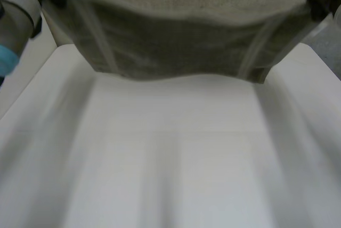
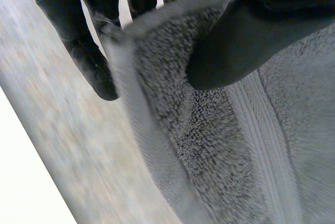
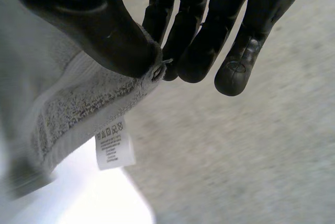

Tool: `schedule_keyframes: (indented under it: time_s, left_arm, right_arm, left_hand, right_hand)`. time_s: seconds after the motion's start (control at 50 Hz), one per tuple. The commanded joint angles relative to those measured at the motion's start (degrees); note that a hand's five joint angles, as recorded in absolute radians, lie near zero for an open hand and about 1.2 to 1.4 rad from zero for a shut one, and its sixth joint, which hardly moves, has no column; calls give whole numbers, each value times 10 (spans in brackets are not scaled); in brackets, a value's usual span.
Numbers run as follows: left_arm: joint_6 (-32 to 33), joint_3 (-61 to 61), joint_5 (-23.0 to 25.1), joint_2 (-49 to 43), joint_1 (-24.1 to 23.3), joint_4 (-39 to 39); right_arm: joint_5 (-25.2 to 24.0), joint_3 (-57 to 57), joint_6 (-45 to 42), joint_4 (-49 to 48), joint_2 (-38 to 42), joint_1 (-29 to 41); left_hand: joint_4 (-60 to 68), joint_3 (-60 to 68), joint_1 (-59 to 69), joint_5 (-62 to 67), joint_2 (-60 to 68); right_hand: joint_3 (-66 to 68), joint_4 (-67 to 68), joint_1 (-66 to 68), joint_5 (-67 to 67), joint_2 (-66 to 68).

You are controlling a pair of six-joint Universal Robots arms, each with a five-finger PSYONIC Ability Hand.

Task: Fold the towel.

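Pinching one towel (image 1: 181, 52) corner between thumb and fingers in my left hand (image 2: 251, 35) and another in my right hand (image 3: 104, 30), I hold it lifted; folding seems barely begun

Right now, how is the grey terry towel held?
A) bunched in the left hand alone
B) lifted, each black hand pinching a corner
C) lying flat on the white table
B: the grey terry towel hangs stretched between the left hand and right hand, each pinching a corner.
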Motion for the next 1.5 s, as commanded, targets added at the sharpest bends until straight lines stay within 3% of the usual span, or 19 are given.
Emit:
schedule_keyframes:
  time_s: [0.02,0.12,0.22,0.38,0.5,0.72,0.84,0.92,1.04,1.08,1.1,1.14,1.16,1.18,1.22,1.26,1.3,1.42,1.5]
  left_arm:
    - [5,-189,31,51,15,24]
    - [6,-380,91,146,40,101]
    - [12,-485,121,222,70,150]
    - [37,-574,150,305,92,163]
    - [50,-582,157,301,93,166]
    - [105,-507,145,140,77,165]
    - [123,-421,106,34,37,160]
    - [125,-357,69,-27,28,147]
    - [132,-300,59,-77,18,124]
    - [146,-267,57,-105,5,108]
    - [146,-267,57,-106,5,108]
    - [158,-239,48,-127,-6,95]
    - [158,-239,48,-127,-6,95]
    - [162,-227,36,-133,-9,91]
    - [163,-217,16,-138,-9,89]
    - [163,-207,-3,-141,-10,88]
    - [162,-199,-35,-141,-12,88]
    - [157,-202,-51,-131,-14,88]
    - [154,-218,-50,-99,-12,88]
  right_arm:
    - [-11,110,-2,12,-43,-6]
    - [-42,223,-6,12,-116,-14]
    - [-72,281,-6,17,-178,-45]
    - [-122,316,-4,65,-231,-95]
    - [-140,316,-4,73,-230,-98]
    - [-134,260,-7,68,-94,-88]
    - [-119,166,-3,74,42,-76]
    - [-82,104,-1,72,118,-53]
    - [-42,52,0,68,173,-36]
    - [-27,16,4,66,210,-27]
    - [-27,16,4,66,210,-27]
    - [-9,-10,6,52,236,-13]
    - [-9,-10,6,52,236,-13]
    - [4,-20,10,38,242,-8]
    - [17,-26,15,20,244,-4]
    - [27,-28,22,4,244,-3]
    - [33,-27,37,-18,242,-1]
    - [31,-10,65,-26,216,5]
    - [22,47,69,-30,147,3]
  left_hand:
    - [-68,-86,-20,-151,-63]
    - [-68,-86,-20,-151,-63]
    - [-68,-86,-20,-151,-63]
    - [-68,-86,-20,-151,-63]
    - [-68,-86,-20,-151,-63]
    - [-68,-86,-20,-151,-63]
    - [-68,-86,-20,-151,-63]
    - [-68,-86,-20,-151,-63]
    - [-68,-86,-20,-151,-63]
    - [-225,-243,-177,-307,-220]
    - [-226,-244,-178,-309,-221]
    - [-544,-562,-496,-627,-539]
    - [-546,-563,-497,-628,-541]
    - [-577,-595,-529,-660,-573]
    - [-586,-604,-538,-669,-581]
    - [-630,-647,-581,-712,-625]
    - [-767,-785,-719,-850,-763]
    - [-768,-785,-719,-850,-763]
    - [-766,-784,-718,-849,-761]
  right_hand:
    - [33,34,43,33,42]
    - [33,34,43,33,42]
    - [33,34,43,33,42]
    - [33,34,43,33,42]
    - [33,34,43,33,42]
    - [33,34,43,33,42]
    - [33,34,43,33,42]
    - [33,34,43,33,42]
    - [33,34,43,33,42]
    - [-31,-30,-22,-31,-23]
    - [-32,-31,-22,-32,-23]
    - [-432,-431,-422,-432,-423]
    - [-434,-433,-424,-434,-425]
    - [-591,-589,-581,-591,-582]
    - [-667,-666,-657,-667,-658]
    - [-667,-666,-657,-667,-658]
    - [-667,-666,-657,-667,-658]
    - [-667,-666,-657,-667,-658]
    - [-667,-666,-657,-667,-658]
